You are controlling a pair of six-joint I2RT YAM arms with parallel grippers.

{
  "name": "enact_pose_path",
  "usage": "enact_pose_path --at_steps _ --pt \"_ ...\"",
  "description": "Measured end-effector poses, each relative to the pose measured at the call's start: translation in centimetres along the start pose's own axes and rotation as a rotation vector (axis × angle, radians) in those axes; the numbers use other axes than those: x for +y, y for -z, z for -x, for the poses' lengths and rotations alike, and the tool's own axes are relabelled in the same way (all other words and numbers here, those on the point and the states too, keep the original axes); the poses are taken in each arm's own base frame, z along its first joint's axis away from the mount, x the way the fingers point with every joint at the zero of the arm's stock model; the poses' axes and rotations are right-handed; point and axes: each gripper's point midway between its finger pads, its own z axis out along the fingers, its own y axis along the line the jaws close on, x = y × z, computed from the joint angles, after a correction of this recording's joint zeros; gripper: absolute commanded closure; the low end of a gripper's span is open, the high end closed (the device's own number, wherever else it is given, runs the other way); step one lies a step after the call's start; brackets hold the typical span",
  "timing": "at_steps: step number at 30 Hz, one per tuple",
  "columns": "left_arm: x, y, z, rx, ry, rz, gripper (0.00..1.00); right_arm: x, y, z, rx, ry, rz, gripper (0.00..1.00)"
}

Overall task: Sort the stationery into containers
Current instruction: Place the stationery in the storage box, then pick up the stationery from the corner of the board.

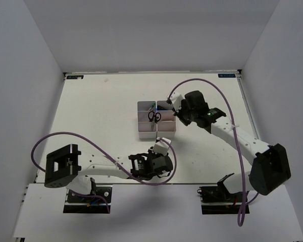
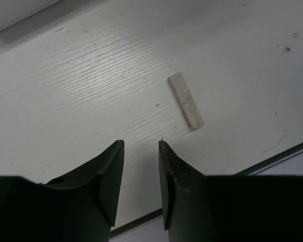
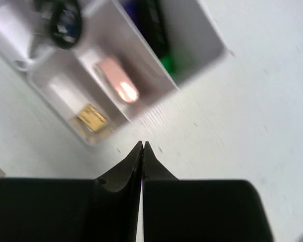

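Observation:
The white compartment tray (image 1: 144, 133) stands mid-table. The black-handled scissors (image 1: 154, 117) lie in it. In the right wrist view the tray (image 3: 202, 30) holds the pink eraser (image 3: 117, 80), the tan square piece (image 3: 92, 117), a green highlighter (image 3: 166, 63) and the scissors' handle (image 3: 63, 25). My right gripper (image 3: 143, 144) is shut and empty, just off the tray's right side (image 1: 179, 113). The small grey stick (image 2: 185, 100) lies on the table ahead and to the right of my open, empty left gripper (image 2: 141, 145), which is near the table's front edge (image 1: 162, 162). The pens are not clearly seen.
The table's dark front edge (image 2: 272, 157) runs close under the left gripper's fingers. White walls enclose the table on three sides. Purple cables (image 1: 202, 83) loop over both arms.

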Motion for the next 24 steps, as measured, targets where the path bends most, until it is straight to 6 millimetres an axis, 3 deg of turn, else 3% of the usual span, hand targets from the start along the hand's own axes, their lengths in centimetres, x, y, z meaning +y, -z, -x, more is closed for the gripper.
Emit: enact_pose_path --at_steps 1,2,4,6,10,13,19,24 --pt "-0.4 -0.2 0.2 -0.003 0.007 0.002 0.51 -0.9 0.8 -0.2 0.017 -0.034 -0.059 1.0" --pt "-0.9 -0.5 0.4 -0.004 0.009 0.002 0.51 -1.5 1.5 -0.5 0.03 -0.068 -0.106 0.94" --pt "-2.0 -1.1 1.0 -0.009 0.022 0.007 0.49 -2.5 2.9 -1.6 0.053 -0.141 -0.186 0.6" --pt "-3.0 -1.8 1.4 -0.014 0.035 0.016 0.48 -2.4 3.9 -3.5 0.087 -0.205 -0.228 0.55" --pt "-4.6 -3.6 1.7 -0.011 0.065 0.057 0.44 -1.2 5.1 -7.8 0.174 -0.289 -0.252 0.55" --pt "-5.1 -4.9 1.3 0.003 0.069 0.099 0.44 -0.6 5.5 -9.7 0.212 -0.339 -0.256 0.55" --pt "-4.7 -6.0 0.1 0.034 0.073 0.173 0.46 -0.9 6.4 -10.8 0.201 -0.415 -0.287 0.55" --pt "-3.7 -6.2 -0.9 0.058 0.077 0.219 0.61 -1.3 6.8 -11.2 0.187 -0.453 -0.296 0.55"
